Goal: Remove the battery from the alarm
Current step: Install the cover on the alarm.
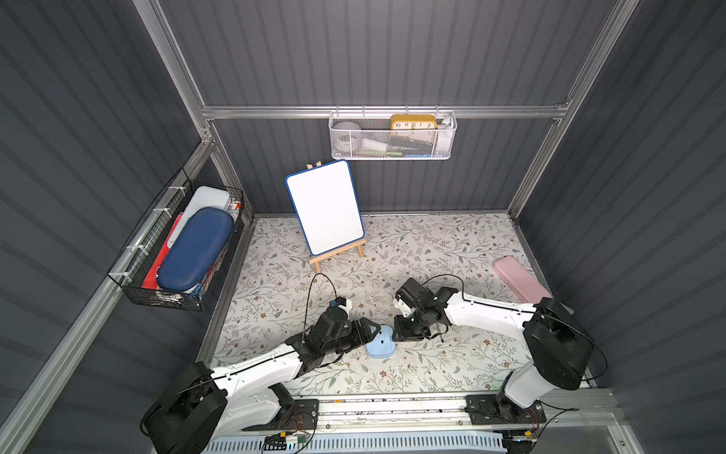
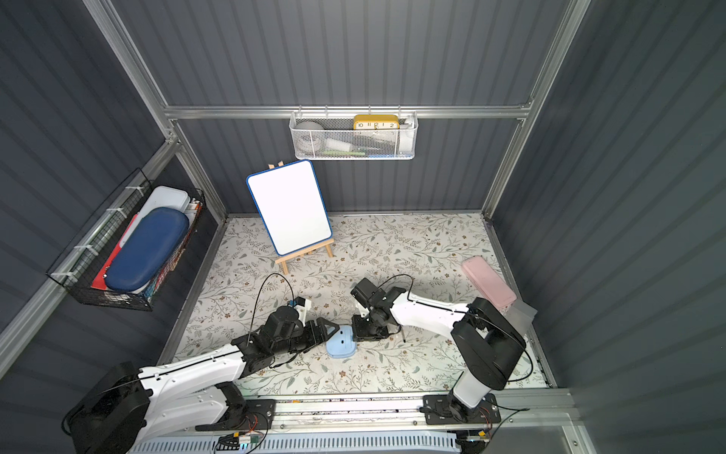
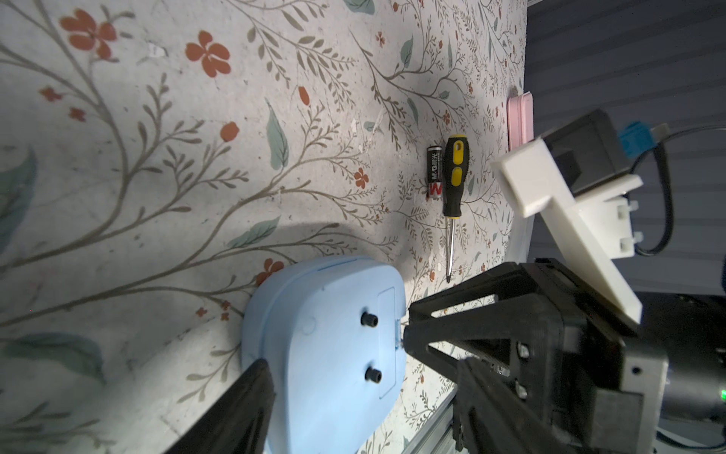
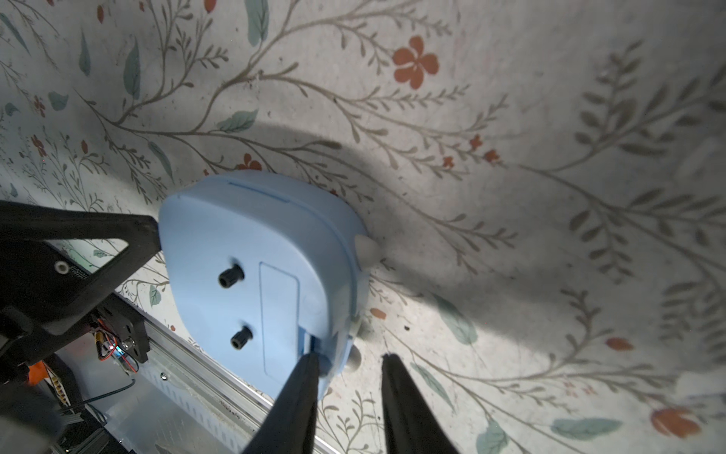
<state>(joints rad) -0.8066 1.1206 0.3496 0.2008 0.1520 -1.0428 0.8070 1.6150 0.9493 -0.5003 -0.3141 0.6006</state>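
Note:
The light-blue alarm (image 1: 380,345) (image 2: 341,345) lies face down on the floral table, with two black knobs and a battery cover on its back (image 4: 259,251). My left gripper (image 3: 365,361) stands open astride it; one finger (image 4: 133,236) rests against its side and a gap shows at the other. My right gripper (image 4: 349,359) is open too. One fingertip (image 4: 308,363) presses at a slit at the end of the cover, and the other hangs over the table. The battery (image 3: 434,171) lies on the table beside a black-and-yellow screwdriver (image 3: 453,177); both top views hide it under the right arm.
A whiteboard on an easel (image 1: 326,208) stands at the back. A pink case (image 1: 518,279) lies at the right wall. A white mesh basket (image 1: 393,151) with a yellow clock hangs on the back wall, a black wire basket (image 1: 173,298) on the left wall. An aluminium rail (image 1: 393,408) runs along the front.

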